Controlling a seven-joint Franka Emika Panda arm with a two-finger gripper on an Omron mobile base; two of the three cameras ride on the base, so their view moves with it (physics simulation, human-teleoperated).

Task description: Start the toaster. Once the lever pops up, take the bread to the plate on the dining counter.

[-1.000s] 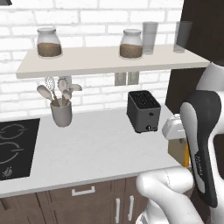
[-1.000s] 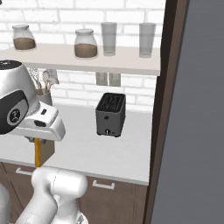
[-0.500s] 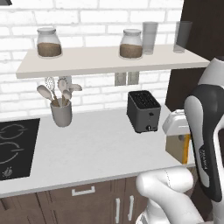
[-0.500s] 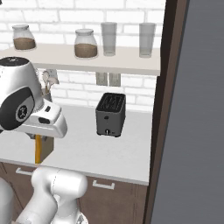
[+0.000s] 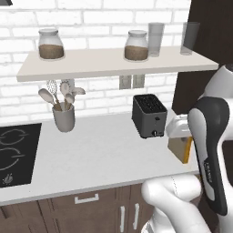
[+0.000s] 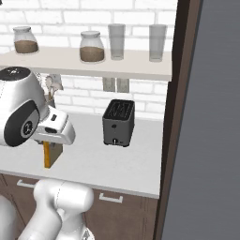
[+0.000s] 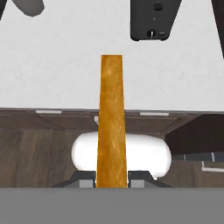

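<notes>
Over the worktop's front edge, well clear of the toaster (image 5: 149, 114), gripper (image 7: 112, 177) clamped on the bread (image 7: 111, 118) by its upper edge only, slice hanging below, likely to tilt or slip on a fast swing toward the plate.

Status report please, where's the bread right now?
Gripper shut on bread, held edge-on over counter edge. Toaster behind, slots empty. Nothing in the way.
</notes>
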